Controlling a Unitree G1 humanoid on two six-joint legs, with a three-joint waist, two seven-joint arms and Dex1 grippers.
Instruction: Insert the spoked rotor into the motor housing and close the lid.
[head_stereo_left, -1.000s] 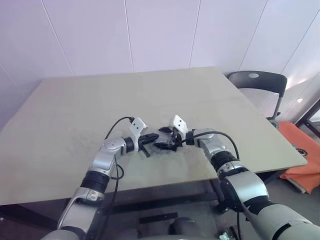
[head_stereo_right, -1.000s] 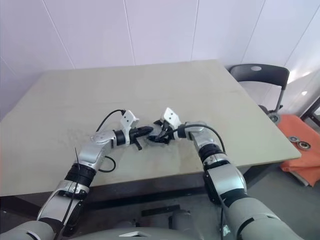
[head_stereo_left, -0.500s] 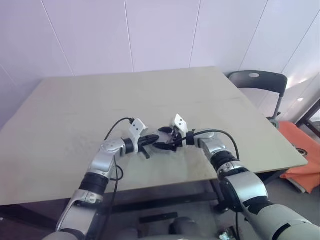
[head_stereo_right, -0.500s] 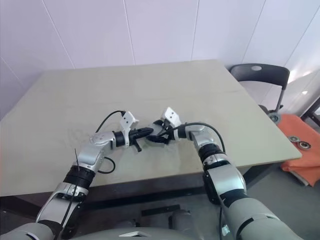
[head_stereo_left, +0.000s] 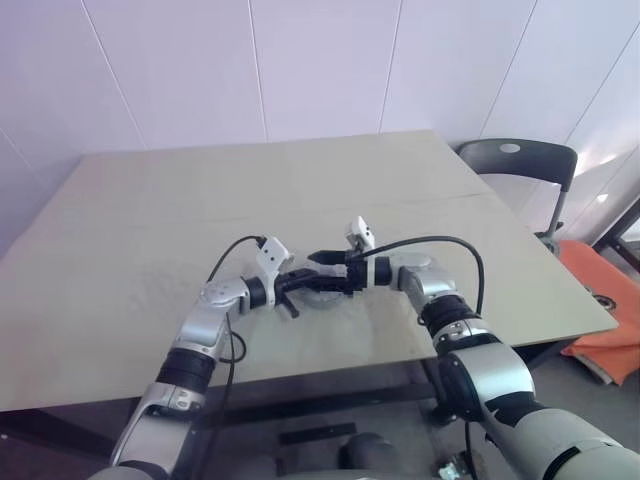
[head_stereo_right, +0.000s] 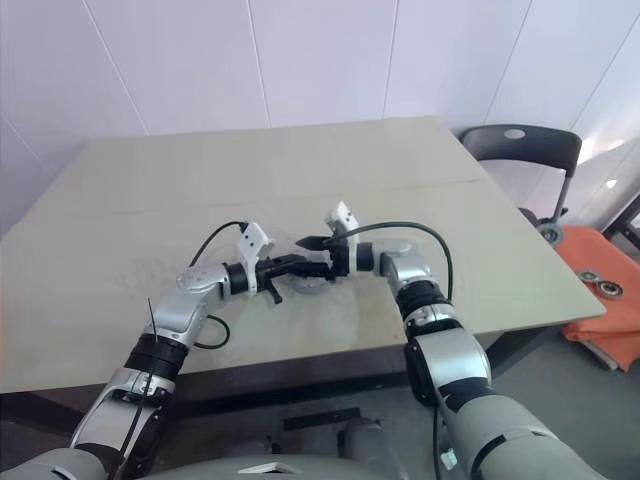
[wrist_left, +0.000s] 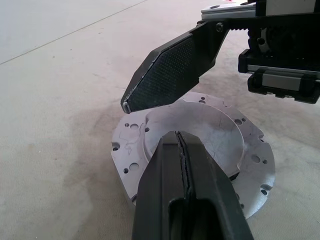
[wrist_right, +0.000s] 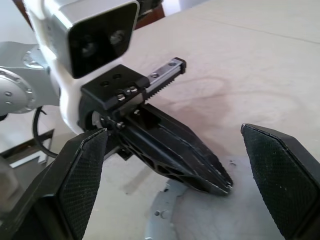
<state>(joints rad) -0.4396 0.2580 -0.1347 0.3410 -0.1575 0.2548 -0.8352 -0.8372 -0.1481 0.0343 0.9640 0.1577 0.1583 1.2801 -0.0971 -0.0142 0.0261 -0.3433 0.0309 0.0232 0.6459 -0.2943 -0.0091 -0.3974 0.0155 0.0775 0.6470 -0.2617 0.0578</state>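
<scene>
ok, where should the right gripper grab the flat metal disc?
Probably the raised round centre of the metal disc, from straight above, with the open right gripper straddling it. The disc lies flat on the table, so its thin rim offers no underside; the centre's step gives the pads a wall.

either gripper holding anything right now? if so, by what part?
Nothing held. Left gripper is shut with nothing between its fingers; right gripper is wide open. Both hover over the silvery round part lying on the table.

Both hands (head_stereo_left: 300, 283) (head_stereo_left: 325, 268) meet over a pale disc (head_stereo_left: 322, 296), perhaps touching it
</scene>
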